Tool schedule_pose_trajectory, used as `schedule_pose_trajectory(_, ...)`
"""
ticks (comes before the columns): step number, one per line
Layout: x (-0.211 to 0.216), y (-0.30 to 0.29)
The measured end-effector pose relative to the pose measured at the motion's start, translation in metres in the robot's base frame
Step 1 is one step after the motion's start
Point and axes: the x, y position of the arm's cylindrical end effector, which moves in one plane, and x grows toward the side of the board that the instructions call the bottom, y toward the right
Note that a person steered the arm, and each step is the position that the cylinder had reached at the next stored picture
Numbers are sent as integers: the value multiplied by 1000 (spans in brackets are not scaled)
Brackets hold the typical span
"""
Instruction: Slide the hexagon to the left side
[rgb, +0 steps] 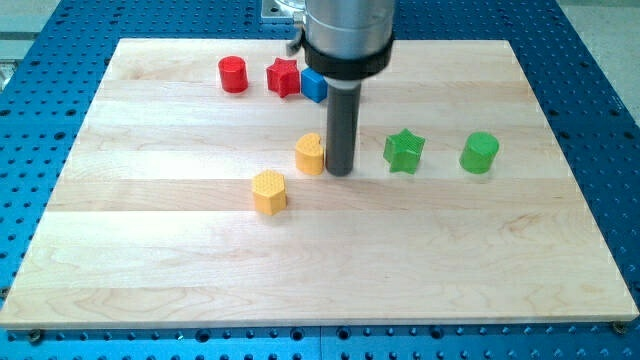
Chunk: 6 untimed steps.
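Note:
A yellow hexagon block (269, 191) lies near the board's middle, a little left of centre. A second yellow block (310, 153), rounded in shape, lies up and to the right of it. My tip (340, 173) stands right beside that second yellow block, touching or almost touching its right side. The tip is to the upper right of the hexagon, about a block's width away from it.
A red cylinder (233, 75), a red star (284, 77) and a blue cube (314, 85) sit in a row near the view's top. A green star (404, 150) and a green cylinder (479, 152) lie to the tip's right. The wooden board (150, 260) rests on a blue perforated table.

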Motion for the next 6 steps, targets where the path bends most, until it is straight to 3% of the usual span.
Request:
schedule_pose_trajectory(1, 35, -3)
schedule_pose_trajectory(3, 38, -134)
schedule_pose_trajectory(4, 22, -156)
schedule_pose_trajectory(6, -90, -127)
